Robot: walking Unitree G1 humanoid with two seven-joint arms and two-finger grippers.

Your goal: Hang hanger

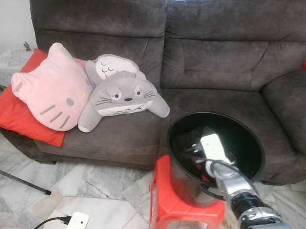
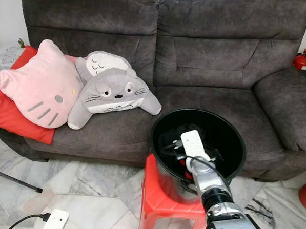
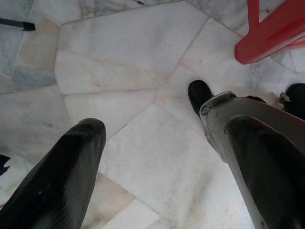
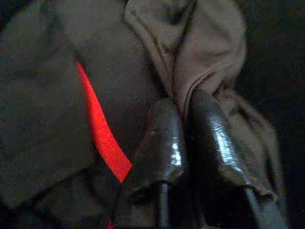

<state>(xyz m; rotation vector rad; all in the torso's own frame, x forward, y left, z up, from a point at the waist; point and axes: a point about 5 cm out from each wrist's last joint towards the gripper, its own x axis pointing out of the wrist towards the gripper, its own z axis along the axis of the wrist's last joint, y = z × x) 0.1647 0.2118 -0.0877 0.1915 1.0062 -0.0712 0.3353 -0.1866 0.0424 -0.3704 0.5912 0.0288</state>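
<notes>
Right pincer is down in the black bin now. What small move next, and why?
Probably lift the right pincer straight up a little. Its fingers look closed on a fold of dark cloth inside the black bin on the red stool, and a red strip lies beside them. A short lift would show what comes up.

Even daylight keeps both eye views sharp (the right wrist view is dim, softly blurred).
</notes>
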